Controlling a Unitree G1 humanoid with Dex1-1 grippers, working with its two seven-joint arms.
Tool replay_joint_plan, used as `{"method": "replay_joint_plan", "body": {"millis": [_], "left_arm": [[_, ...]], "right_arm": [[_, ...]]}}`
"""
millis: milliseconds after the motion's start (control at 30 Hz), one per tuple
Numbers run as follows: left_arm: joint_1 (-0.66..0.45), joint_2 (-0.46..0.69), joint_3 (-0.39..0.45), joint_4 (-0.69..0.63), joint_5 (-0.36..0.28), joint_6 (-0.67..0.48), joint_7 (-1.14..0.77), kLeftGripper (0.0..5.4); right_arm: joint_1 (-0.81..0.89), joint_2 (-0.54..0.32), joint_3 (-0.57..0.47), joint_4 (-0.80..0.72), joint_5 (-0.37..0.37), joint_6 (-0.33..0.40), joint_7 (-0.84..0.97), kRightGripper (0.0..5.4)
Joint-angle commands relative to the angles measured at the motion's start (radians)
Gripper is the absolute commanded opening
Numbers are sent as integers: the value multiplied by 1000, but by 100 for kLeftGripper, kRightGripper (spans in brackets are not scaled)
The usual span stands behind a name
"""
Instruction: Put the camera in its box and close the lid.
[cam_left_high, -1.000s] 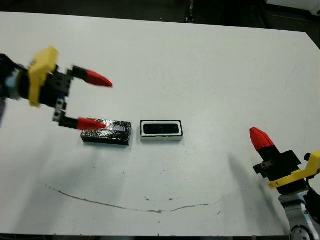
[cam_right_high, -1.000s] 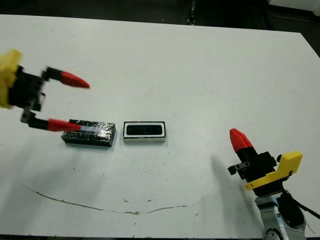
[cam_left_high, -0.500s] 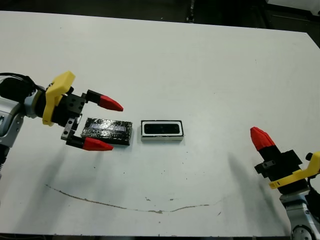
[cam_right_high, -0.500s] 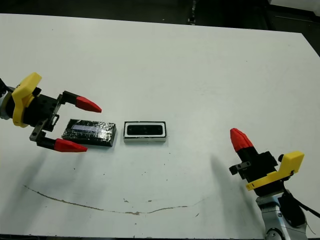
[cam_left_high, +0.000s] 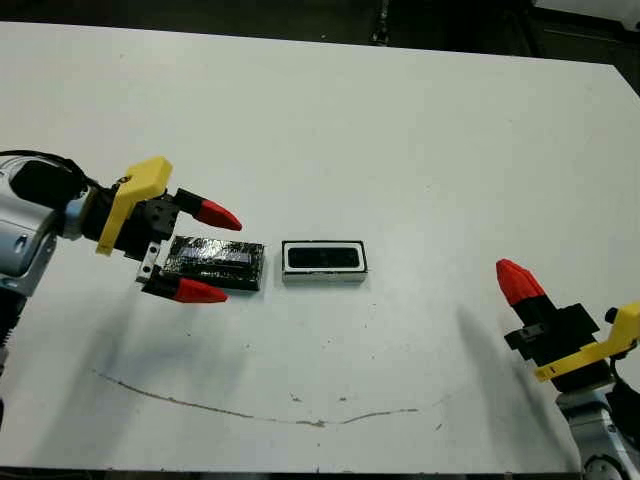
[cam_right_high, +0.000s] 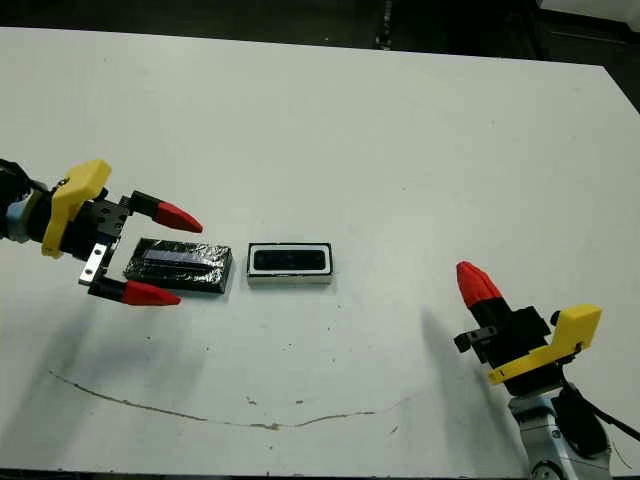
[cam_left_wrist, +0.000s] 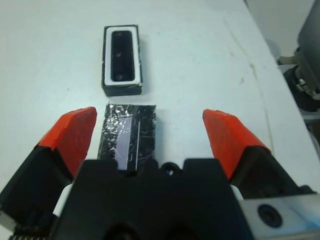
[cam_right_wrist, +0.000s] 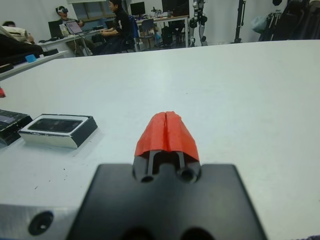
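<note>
- Left gripper (cam_left_high: 207, 252) now lower and closer to the lid (cam_left_high: 214, 263) than a second ago, red fingers (cam_left_wrist: 75, 132) spread wide on either side of it, not touching.
- Lid, box (cam_left_high: 323, 261) and camera (cam_left_high: 323, 258) unmoved since then.
- No readable writing; only pale label strips on the lid's speckled top.
- Left arm reaching in from the table's (cam_left_high: 400, 140) left edge, fingers pointing toward the box.
- Right gripper (cam_right_high: 477, 285) resting low near the table's right front, well apart, fingers pressed together, empty.
- Camera lying inside the box, box just beside the lid, mid-table.
</note>
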Motion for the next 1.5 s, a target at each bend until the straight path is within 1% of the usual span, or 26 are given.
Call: {"method": "replay_joint_plan", "body": {"millis": [33,100,367,500,633,867,933,1133,1200,1333,1500], "left_arm": [[-18,-7,-16,28,33,-19,-2,540],[-25,-9,-23,42,45,-21,-9,540],[-43,-8,-51,76,99,-54,-22,540],[-41,-3,-60,76,141,-122,-15,540],[-47,-4,-69,100,177,-163,-11,540],[-53,-7,-66,142,202,-220,-1,540],[-51,-11,-59,152,200,-230,8,540],[-49,-15,-57,168,205,-203,41,540],[-45,-16,-56,170,205,-201,50,540],[-39,-15,-54,179,206,-204,59,540],[-47,-13,-61,203,202,-202,32,540]], "right_arm": [[14,-14,-5,1,-7,-3,-2,2],[11,-11,-8,14,3,-10,9,2],[13,-22,-10,6,17,13,13,2],[14,-21,-6,-1,10,13,3,2],[19,-19,-1,-10,8,21,-4,2],[21,-17,5,-11,3,17,1,2],[21,-18,5,-9,2,14,3,2],[13,-20,3,8,11,3,26,2],[14,-20,3,6,-1,-2,23,2],[13,-20,0,6,10,9,27,2],[16,-22,2,-2,3,17,15,2]]}}
